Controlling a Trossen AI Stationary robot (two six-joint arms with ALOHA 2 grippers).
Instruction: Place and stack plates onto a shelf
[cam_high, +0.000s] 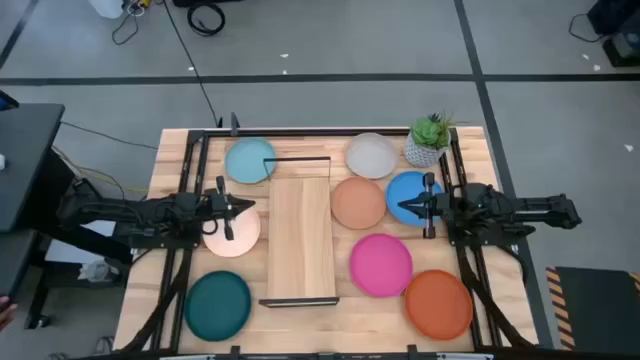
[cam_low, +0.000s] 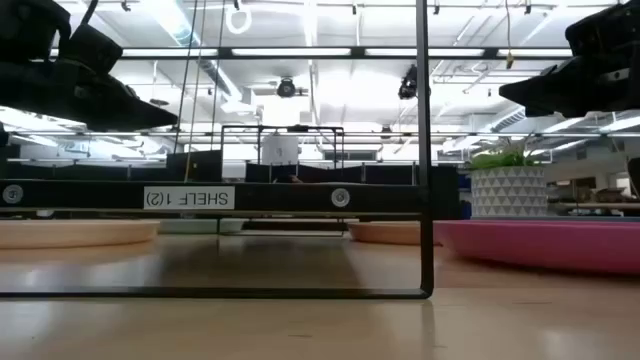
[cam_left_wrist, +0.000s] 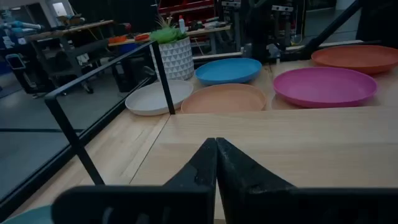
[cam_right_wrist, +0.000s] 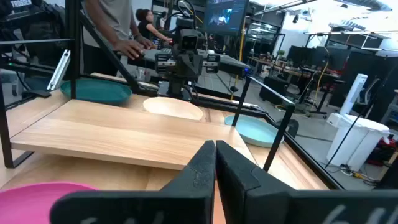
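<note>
The shelf, a pale wooden board in a thin black wire frame, stands mid-table with nothing on it. Several plates lie flat on the table around it: light blue, peach and dark teal on its left; grey-white, tan, blue, magenta and orange on its right. My left gripper is shut and hovers over the peach plate's edge, pointing at the shelf. My right gripper is shut over the blue plate, facing the shelf.
A small potted plant stands at the far right corner beside the grey-white plate. Black frame rails run along the table's left and right sides. A person stands beyond the table's left side.
</note>
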